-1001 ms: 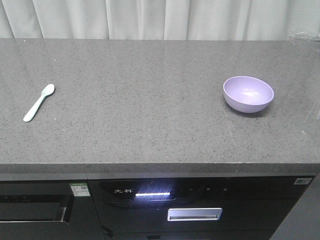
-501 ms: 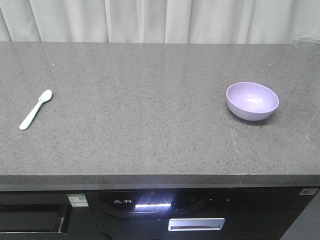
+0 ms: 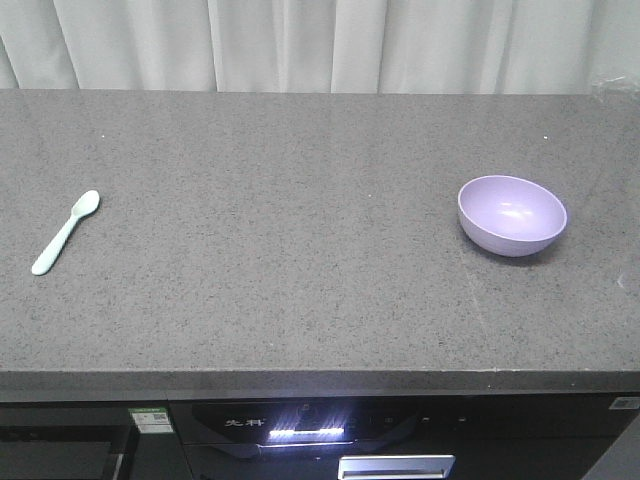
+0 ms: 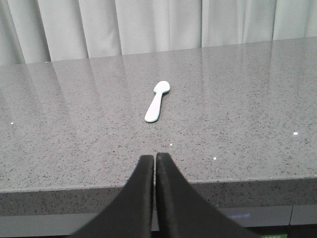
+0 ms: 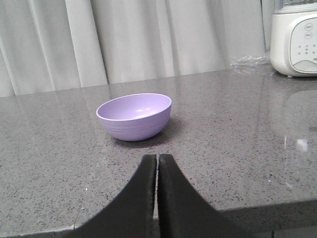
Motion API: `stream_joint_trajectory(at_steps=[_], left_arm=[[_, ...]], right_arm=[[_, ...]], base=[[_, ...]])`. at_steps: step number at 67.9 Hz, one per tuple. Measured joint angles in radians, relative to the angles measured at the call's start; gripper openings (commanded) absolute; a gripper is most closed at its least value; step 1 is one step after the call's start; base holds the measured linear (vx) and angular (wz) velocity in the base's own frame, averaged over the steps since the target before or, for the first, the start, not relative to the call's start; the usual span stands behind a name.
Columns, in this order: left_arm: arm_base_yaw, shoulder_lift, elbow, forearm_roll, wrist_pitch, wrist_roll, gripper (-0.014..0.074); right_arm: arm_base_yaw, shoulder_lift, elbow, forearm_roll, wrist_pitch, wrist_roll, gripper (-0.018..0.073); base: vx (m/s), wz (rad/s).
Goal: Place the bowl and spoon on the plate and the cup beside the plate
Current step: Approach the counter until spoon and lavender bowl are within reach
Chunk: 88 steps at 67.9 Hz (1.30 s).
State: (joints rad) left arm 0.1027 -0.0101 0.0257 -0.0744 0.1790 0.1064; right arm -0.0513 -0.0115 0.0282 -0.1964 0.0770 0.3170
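The lavender bowl [image 3: 512,215] stands upright on the grey table [image 3: 300,290], and the mint spoon [image 3: 66,232] lies flat well apart from the bowl, far to its left. The right claw [image 5: 157,159], tips pressed together and gripping nothing, hangs at the table edge short of the bowl. The left claw [image 4: 155,159] is pressed together likewise, facing the spoon.

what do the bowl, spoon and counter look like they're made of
The bowl: probably plastic, smooth lavender with a soft satin sheen and faint ribs on the outer wall.
The spoon: likely plastic too, pale mint, one moulded piece, matte.
The counter: speckled grey stone or quartz composite, with little shine.
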Motion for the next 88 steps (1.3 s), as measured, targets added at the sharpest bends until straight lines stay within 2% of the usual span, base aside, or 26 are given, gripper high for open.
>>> stream_joint_trajectory(at_steps=[88], left_arm=[[0.0, 0.0, 0.0, 0.0, 0.0, 0.0, -0.0006]], right_arm=[[0.0, 0.0, 0.0, 0.0, 0.0, 0.0, -0.0003]], base=[[0.03, 0.0]])
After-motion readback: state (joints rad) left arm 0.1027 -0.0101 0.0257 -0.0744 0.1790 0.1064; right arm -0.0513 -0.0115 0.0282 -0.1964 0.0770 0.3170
